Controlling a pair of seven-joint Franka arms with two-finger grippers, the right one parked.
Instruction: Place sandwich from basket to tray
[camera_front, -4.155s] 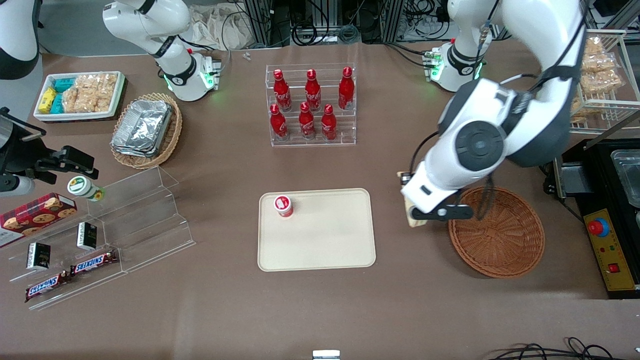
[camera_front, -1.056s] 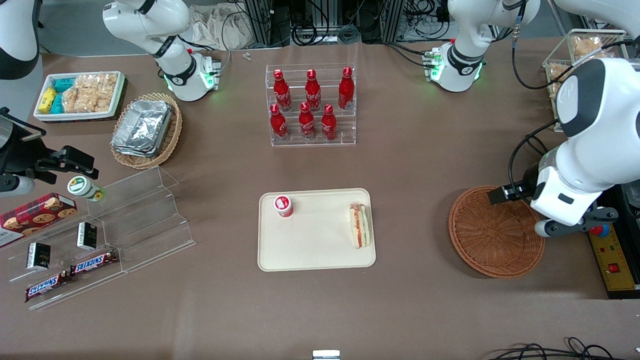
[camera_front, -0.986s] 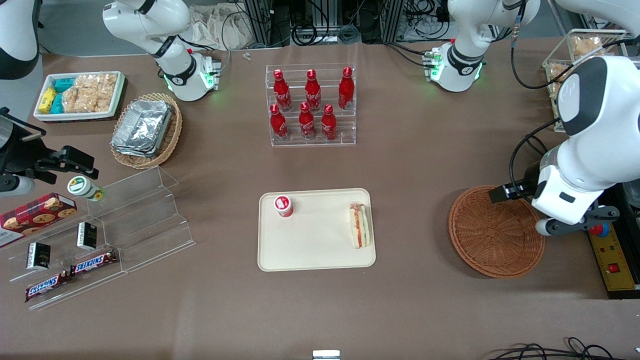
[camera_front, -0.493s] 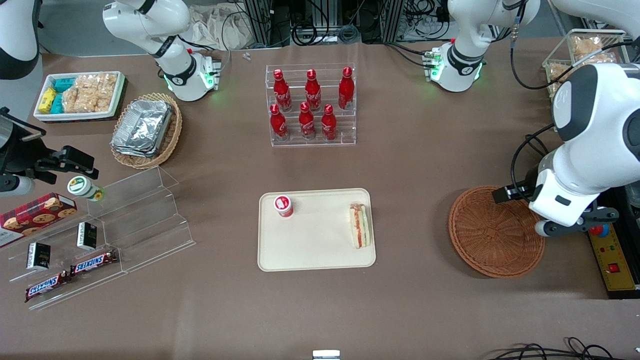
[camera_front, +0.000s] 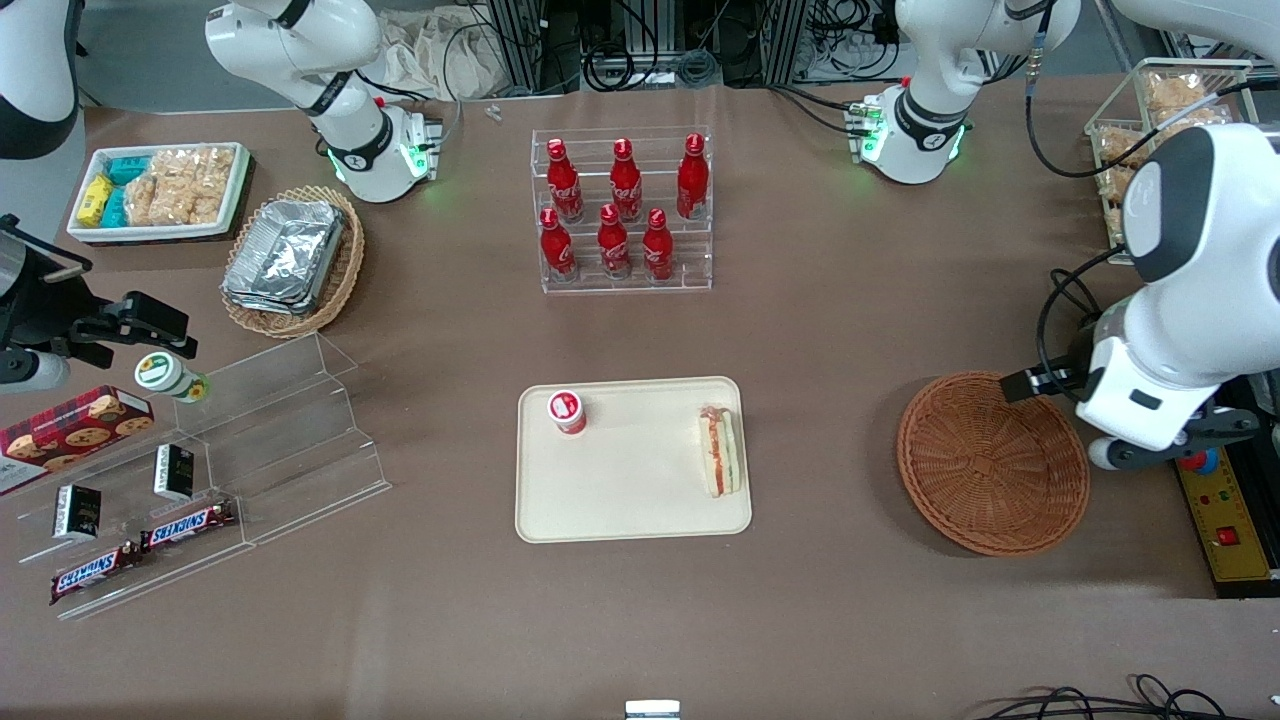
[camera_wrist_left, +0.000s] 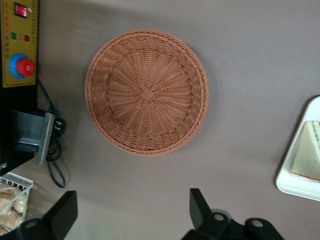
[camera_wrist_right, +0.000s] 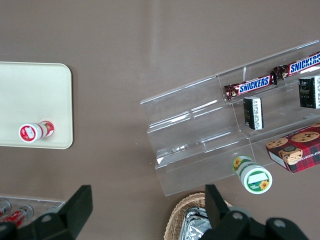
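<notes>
The sandwich (camera_front: 720, 452) lies on the cream tray (camera_front: 630, 490), at the tray's edge toward the working arm's end of the table; it also shows in the left wrist view (camera_wrist_left: 307, 157) on the tray (camera_wrist_left: 296, 186). The round reddish-brown basket (camera_front: 992, 462) is empty, as the left wrist view (camera_wrist_left: 146, 92) also shows. My left gripper (camera_front: 1165, 445) hangs high beside the basket, toward the working arm's end of the table. In the left wrist view the gripper (camera_wrist_left: 132, 215) is open wide and holds nothing.
A small red-capped bottle (camera_front: 566, 411) stands on the tray. A rack of red bottles (camera_front: 622, 210) stands farther from the front camera. A yellow control box with a red button (camera_front: 1215, 490) lies beside the basket. Clear shelves with snacks (camera_front: 200, 470) stand toward the parked arm's end.
4.2 s ago the gripper carried the sandwich between basket and tray; now the sandwich rests on the tray. Over the last second the open gripper has drifted slightly farther toward the working arm's end.
</notes>
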